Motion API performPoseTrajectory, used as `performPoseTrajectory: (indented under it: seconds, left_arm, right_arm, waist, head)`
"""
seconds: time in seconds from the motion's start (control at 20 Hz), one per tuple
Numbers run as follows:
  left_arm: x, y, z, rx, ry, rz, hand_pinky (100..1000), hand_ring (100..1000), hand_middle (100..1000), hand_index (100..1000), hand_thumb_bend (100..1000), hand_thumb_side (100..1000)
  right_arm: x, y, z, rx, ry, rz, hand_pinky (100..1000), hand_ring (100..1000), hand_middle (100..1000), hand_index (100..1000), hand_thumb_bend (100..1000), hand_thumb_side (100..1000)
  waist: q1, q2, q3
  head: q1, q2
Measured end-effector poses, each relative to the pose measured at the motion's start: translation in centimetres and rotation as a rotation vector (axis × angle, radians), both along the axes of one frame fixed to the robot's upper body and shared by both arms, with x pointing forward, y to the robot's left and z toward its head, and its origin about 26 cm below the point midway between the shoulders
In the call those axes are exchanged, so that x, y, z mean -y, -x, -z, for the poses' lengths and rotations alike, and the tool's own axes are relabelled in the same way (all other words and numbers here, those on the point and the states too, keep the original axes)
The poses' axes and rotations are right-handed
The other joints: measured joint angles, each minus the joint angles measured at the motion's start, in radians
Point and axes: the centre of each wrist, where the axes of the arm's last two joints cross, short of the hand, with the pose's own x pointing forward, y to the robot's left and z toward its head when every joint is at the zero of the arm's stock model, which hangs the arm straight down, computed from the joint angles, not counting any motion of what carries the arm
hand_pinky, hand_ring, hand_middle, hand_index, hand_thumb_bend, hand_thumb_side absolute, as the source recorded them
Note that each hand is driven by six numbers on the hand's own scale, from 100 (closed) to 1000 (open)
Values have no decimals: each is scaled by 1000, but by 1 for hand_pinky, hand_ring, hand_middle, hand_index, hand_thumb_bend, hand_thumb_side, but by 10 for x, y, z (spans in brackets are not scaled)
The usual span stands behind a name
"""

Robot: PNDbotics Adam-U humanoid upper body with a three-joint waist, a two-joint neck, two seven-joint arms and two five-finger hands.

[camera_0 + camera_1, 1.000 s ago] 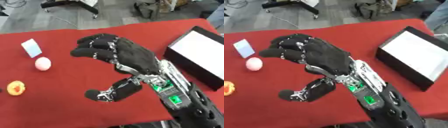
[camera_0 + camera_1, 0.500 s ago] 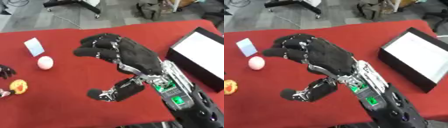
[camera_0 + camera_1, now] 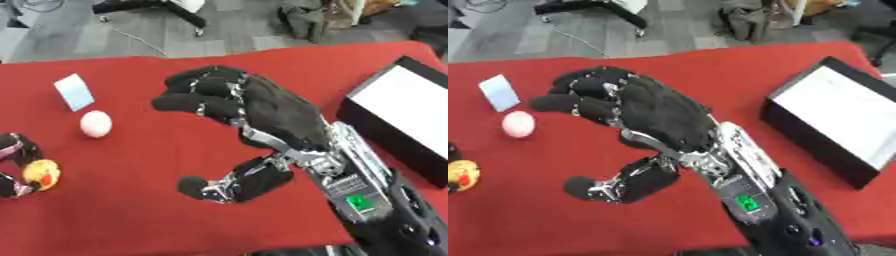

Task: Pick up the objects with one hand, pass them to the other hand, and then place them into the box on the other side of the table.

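Left eye view shows the robot's left hand (image 3: 16, 167) at the left edge of the red cloth-covered table (image 3: 140, 210), its black fingers curled round a small yellow-and-orange rounded toy (image 3: 40, 173) that rests on the cloth. The right hand (image 3: 262, 120) hangs above the middle of the table, palm turned leftward, fingers spread and lightly bent, thumb held apart below them, holding nothing.

A pale pink ball (image 3: 95, 123) lies just beyond the toy, and a small light-blue card (image 3: 74, 92) stands behind the ball; both are untouched. The black open box with a white lining (image 3: 833, 120) sits at the right side of the table, well apart from these things.

The step in hand looks like the first pickup (the toy is gripped but I cannot tell whether it has left the cloth). The next move calls for lifting it and carrying it rightward into the waiting right palm.
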Motion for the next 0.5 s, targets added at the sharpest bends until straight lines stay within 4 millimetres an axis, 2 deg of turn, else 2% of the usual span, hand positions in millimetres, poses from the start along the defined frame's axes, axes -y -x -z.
performPoseTrajectory:
  seconds: [0.25, 0.5]
  left_arm:
    - [6, 0, -9, 99, 111, 43, 669, 497, 445, 572, 100, 100]
    - [19, -2, -28, 147, 364, 123, 660, 497, 443, 560, 100, 118]
  right_arm:
    - [0, 0, 0, 0, -4, -5, 819, 860, 775, 927, 356, 397]
    - [-1, 3, -7, 35, -17, -29, 826, 870, 789, 934, 408, 368]
  waist:
    - [0, 0, 5]
    - [-1, 0, 10]
  head:
    - [-2, 0]
    - [-5, 0]
